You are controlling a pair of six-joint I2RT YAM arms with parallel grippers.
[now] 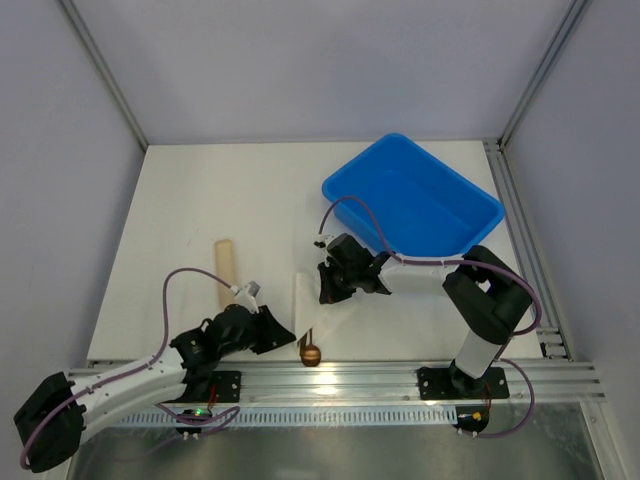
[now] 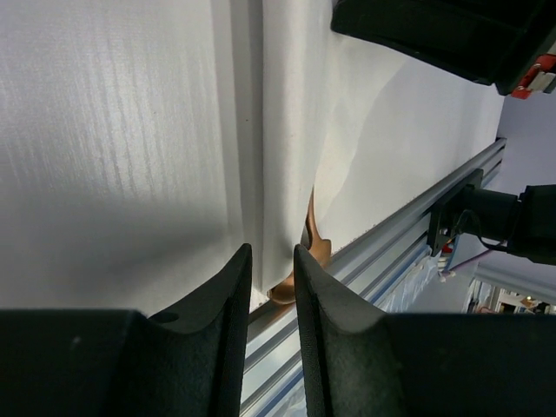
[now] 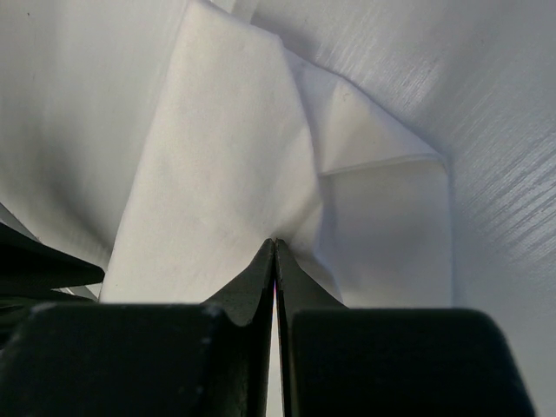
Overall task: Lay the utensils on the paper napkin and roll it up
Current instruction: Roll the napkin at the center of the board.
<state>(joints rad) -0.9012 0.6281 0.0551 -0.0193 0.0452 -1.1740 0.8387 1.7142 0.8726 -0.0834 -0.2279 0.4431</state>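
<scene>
Creases in the one white napkin [image 3: 217,156] run to the tips of the right fingers [image 3: 252,282], which are clenched on its far end. The left fingers [image 2: 221,295] stand slightly parted at its near end, grasping nothing. One bronze spoon [image 1: 311,354] pokes its bowl out of the rolled napkin by the rail; a fork cannot be made out. Elsewhere on the counter [image 1: 200,200] are one tan stick [image 1: 226,270] and one blue bin [image 1: 430,205].
</scene>
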